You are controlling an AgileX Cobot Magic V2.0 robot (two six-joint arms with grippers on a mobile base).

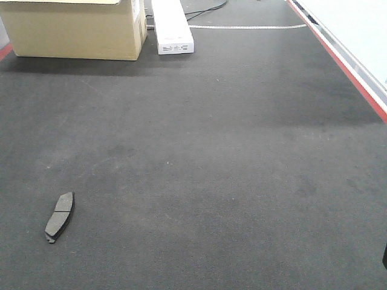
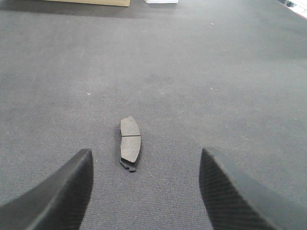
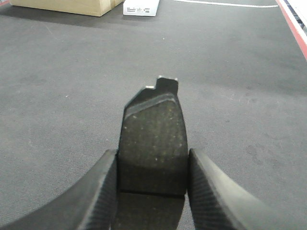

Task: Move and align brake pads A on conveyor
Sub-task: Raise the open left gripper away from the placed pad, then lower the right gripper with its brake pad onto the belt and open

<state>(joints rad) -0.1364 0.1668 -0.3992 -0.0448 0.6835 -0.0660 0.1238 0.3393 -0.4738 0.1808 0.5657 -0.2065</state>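
One dark grey brake pad A lies flat on the conveyor belt at the near left, its groove across the face. In the left wrist view that pad rests a little ahead of my left gripper, which is open with nothing between its fingers. My right gripper is shut on a second brake pad A, clamping its long sides and holding it above the belt. Neither gripper shows in the front view, apart from a dark sliver at the right edge.
A cardboard box stands at the belt's far left, with a white oblong box beside it. The red side edge runs along the right. A white strip crosses the belt at the back.
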